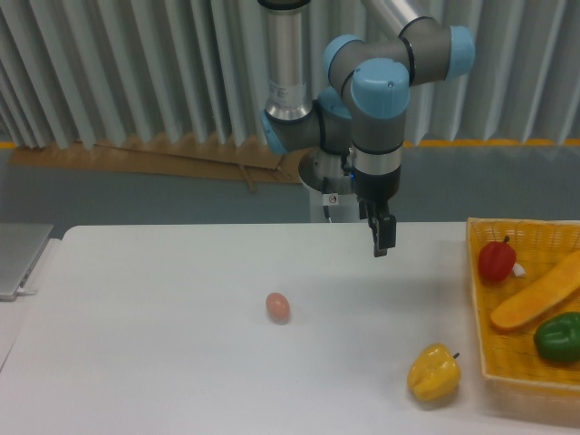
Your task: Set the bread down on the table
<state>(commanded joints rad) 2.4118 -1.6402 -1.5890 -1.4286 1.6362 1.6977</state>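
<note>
**benchwatcher:** So where's it at? The bread [536, 301] is sitting in the yellow basket [521, 381] at the counter's [163, 362] right edge, lying diagonally between the red pepper [497, 260] and the green pepper [558, 336]. Nothing's been picked up, so basically the whole job looks left: reach, grab, lift out, set down on the white top.

**ur5_tinkerer:** Agreed. The end effector [383, 237] hangs near the counter's far edge, pointing straight down, well apart from the basket and holding nothing. From this side-on angle he can't tell how far the fingers are spread. The yellow pepper [432, 372] sits just beside the basket; the egg [278, 306] is mid-counter.
</note>
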